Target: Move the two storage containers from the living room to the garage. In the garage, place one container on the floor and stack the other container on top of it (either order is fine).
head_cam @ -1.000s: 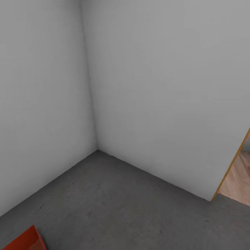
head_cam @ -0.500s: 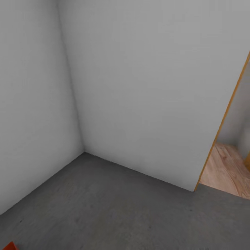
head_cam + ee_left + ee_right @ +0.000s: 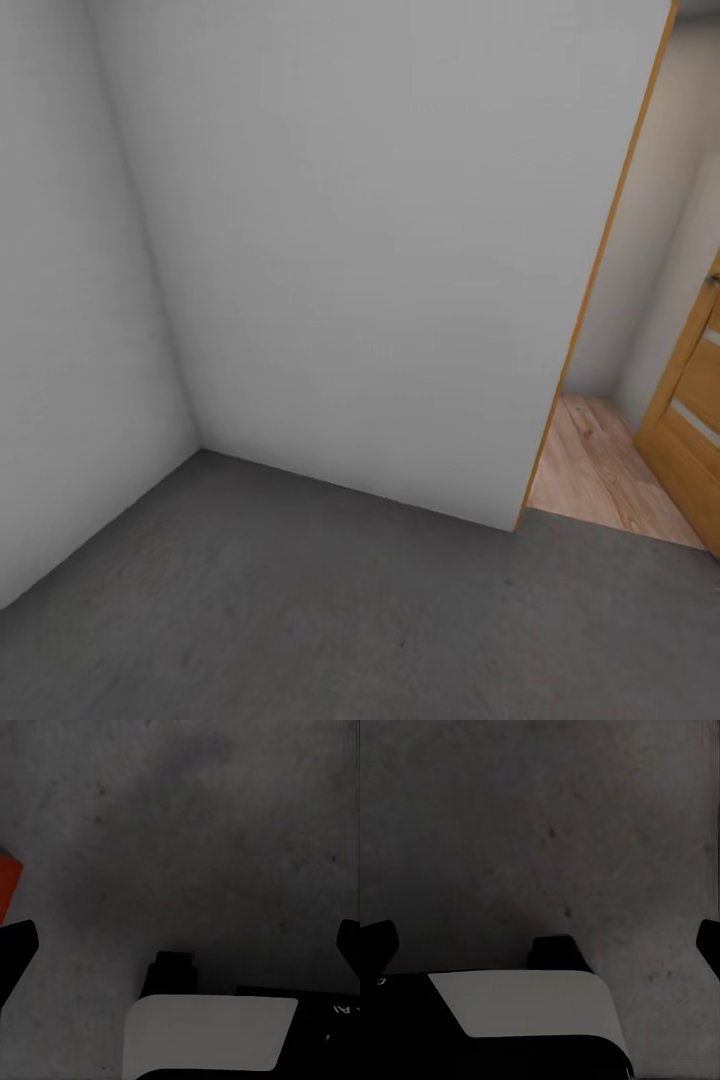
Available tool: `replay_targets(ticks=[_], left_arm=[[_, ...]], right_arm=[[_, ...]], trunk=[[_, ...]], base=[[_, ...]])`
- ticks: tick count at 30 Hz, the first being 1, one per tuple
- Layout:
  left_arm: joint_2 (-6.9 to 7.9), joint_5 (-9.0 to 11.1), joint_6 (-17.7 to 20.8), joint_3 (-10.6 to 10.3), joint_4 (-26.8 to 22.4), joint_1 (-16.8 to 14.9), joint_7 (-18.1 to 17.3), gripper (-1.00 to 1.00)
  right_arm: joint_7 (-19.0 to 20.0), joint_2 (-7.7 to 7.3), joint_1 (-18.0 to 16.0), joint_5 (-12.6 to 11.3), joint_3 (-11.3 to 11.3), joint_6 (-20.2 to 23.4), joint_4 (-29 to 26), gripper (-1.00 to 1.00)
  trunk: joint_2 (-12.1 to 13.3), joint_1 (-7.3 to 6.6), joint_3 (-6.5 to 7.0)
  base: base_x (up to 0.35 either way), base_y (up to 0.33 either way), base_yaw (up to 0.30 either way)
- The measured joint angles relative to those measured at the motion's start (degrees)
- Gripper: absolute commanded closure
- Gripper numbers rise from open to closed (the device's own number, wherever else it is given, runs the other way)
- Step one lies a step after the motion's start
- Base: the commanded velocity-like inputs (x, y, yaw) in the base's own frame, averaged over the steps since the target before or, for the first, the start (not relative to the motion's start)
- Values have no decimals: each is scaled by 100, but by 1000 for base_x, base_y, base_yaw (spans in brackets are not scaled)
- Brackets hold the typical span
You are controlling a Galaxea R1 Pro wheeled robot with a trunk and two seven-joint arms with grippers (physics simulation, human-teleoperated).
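In the bare white-walled garage, over the dark grey mottled concrete floor (image 3: 300, 620), I am carrying nothing in either wide-spread pincer (image 3: 180, 937), one orange-red plastic storage container (image 3: 7, 885) lying nearby, stacking undone.

**Bare garage corner beside an open doorway**

2 plain white walls (image 3: 350, 250) meet in a corner at the far left. A dark grey, mottled concrete floor (image 3: 330, 610) runs from the near edge to their base. At the right, an orange-brown door frame (image 3: 590, 290) edges the wall's end. Beyond it lies a light wood-plank floor (image 3: 600, 470), with pale walls behind. An orange-brown wooden door (image 3: 695, 420) with glass slits stands at the far right. Light is even and soft.
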Motion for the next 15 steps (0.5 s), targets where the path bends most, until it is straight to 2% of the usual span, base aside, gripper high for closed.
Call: replay_targets(ticks=[15], left_arm=[[0, 0, 1, 0, 0, 0, 0, -100]], right_arm=[[-3, -8, 0, 0, 0, -1, 0, -100]], trunk=[[0, 0, 0]], base=[[0, 0, -276]])
